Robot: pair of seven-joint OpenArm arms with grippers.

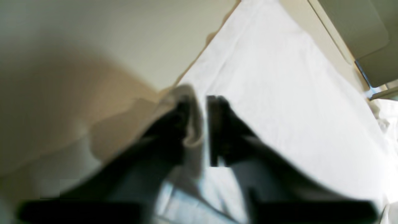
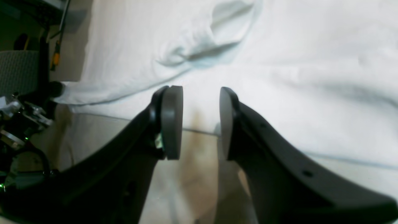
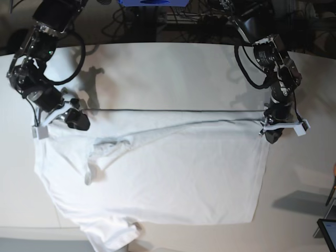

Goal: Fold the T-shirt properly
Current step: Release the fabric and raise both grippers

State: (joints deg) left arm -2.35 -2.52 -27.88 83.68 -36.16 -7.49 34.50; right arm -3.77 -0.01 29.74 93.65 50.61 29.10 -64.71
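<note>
At the shirt's hem corner, on the base view's right, the left pincer (image 1: 200, 130) stands with its jaws slightly parted and a rumpled fold of white cloth lying between them against one finger; whether it truly grips that fold or merely brushes it cannot be told, as the wrist picture is blurred. The right pincer (image 2: 200, 123), on the base view's left, has its pads (image 2: 172, 121) spread with nothing between them, poised well above the shirt's upper edge near the shoulder, where cloth meets bare desk (image 3: 157, 73). The shirt (image 3: 173, 178) lies spread flat across the desk between the two arms, its long upper edge running from one pincer to the other, with one sleeve bunched into a ridge toward the left of the base view and the other sleeve drooping near the desk's front edge. Being thin, soft cloth, it is likely light and limp: it should sag and crease wherever it is unsupported, slide readily over the smooth desk, and slip from a shallow pinch. The soundest holds look to be the doubled seams, the hem corner under the left pincer and the shoulder seam under the right, taken deep enough that a full fold sits between the pads.
</note>
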